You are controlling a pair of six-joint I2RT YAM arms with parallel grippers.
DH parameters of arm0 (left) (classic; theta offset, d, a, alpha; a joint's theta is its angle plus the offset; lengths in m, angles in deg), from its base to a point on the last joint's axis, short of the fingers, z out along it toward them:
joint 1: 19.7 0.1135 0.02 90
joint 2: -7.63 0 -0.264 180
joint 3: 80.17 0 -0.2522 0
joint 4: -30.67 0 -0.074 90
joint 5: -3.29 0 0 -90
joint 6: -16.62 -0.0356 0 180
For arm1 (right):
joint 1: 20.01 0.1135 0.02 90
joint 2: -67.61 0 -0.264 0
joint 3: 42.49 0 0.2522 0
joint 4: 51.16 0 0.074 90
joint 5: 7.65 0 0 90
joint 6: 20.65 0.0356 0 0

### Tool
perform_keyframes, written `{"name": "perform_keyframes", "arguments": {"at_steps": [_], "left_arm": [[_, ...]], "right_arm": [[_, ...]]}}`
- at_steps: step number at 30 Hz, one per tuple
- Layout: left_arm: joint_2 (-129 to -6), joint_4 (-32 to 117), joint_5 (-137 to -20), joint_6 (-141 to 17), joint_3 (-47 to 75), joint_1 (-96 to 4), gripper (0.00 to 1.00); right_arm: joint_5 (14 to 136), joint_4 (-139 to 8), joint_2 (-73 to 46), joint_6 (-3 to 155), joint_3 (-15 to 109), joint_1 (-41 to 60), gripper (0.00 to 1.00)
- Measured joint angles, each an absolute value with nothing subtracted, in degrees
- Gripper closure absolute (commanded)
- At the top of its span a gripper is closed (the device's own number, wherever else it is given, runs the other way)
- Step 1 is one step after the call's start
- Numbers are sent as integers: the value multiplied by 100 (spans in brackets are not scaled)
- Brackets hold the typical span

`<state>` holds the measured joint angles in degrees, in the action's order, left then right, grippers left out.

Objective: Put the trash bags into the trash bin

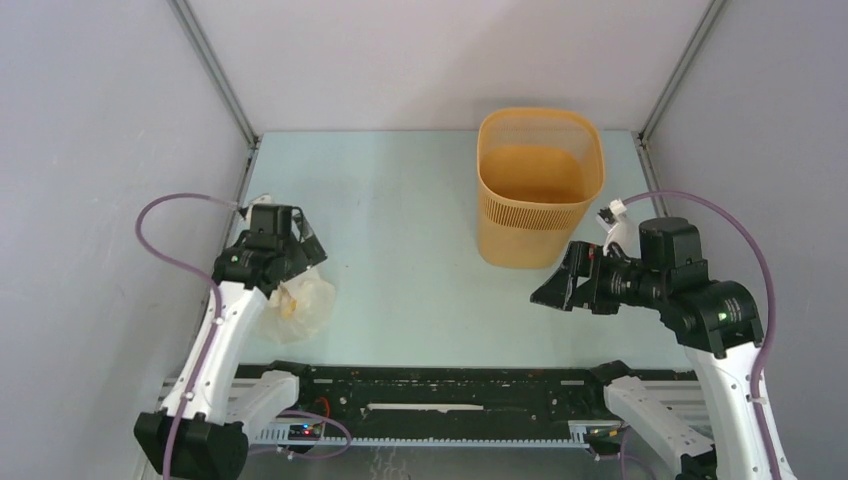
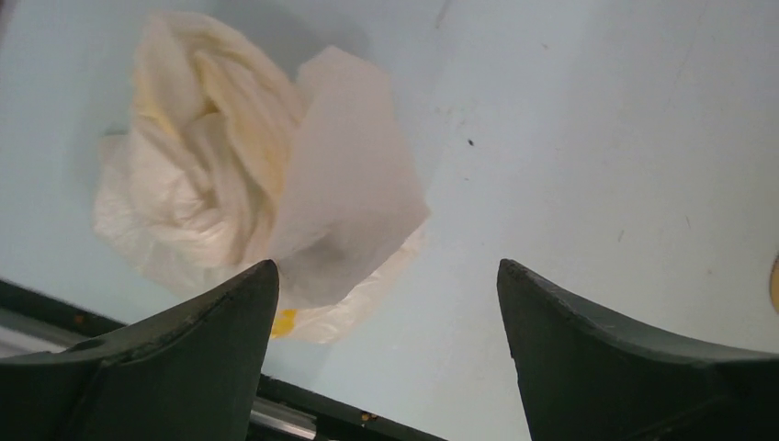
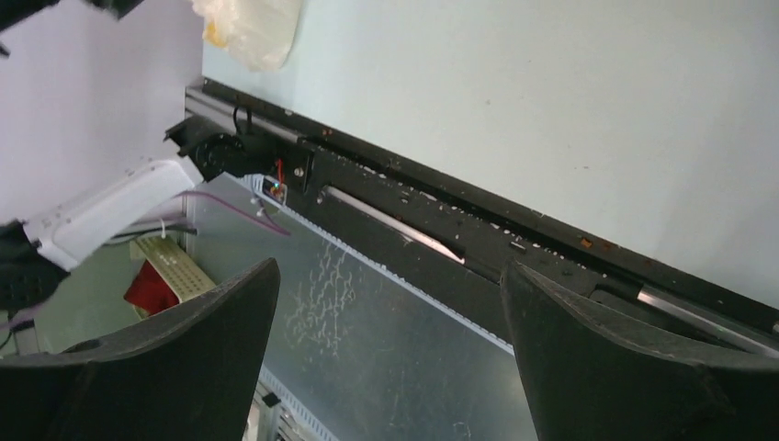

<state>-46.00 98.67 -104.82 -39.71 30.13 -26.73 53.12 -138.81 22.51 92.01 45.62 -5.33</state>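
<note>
1. Trash bag point(image 2: 230, 184) lies crumpled on the table point(image 1: 420, 260) at the near-left edge; trash bin point(image 1: 525, 235) stands upright far-centre, well apart.
2. Left gripper point(image 2: 386, 276) is over the bag, jaws wide (nothing held).
3. Right gripper point(image 3: 390, 276) is near the bin's front, jaws wide, empty.

No readable text, label or number shows anywhere.

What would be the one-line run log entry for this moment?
left gripper: open, at trash bag, not gripping | right gripper: open, empty | trash bin: upright, no bag seen inside
</note>
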Motion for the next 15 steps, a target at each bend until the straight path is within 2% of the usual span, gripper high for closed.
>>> {"name": "perform_keyframes", "arguments": {"at_steps": [3,6,7,12,15], "left_arm": [[-4807,9543,-9964,-4225,3126,-2669,39],[-4910,9320,-9492,-4424,3284,-2667,70],[-4938,9261,-9374,-4492,3336,-2669,77],[-5006,9062,-8816,-4478,3671,-2872,98],[-5037,8885,-8692,-4330,3721,-3495,100]], "right_arm": [[5312,-13835,2308,9260,4525,-271,0],[5307,-13634,2415,9452,4365,81,0],[5314,-13527,2426,9577,4280,293,0],[5705,-13137,2225,10160,4037,1576,0],[6133,-12956,1982,10442,4029,2369,0]]}}
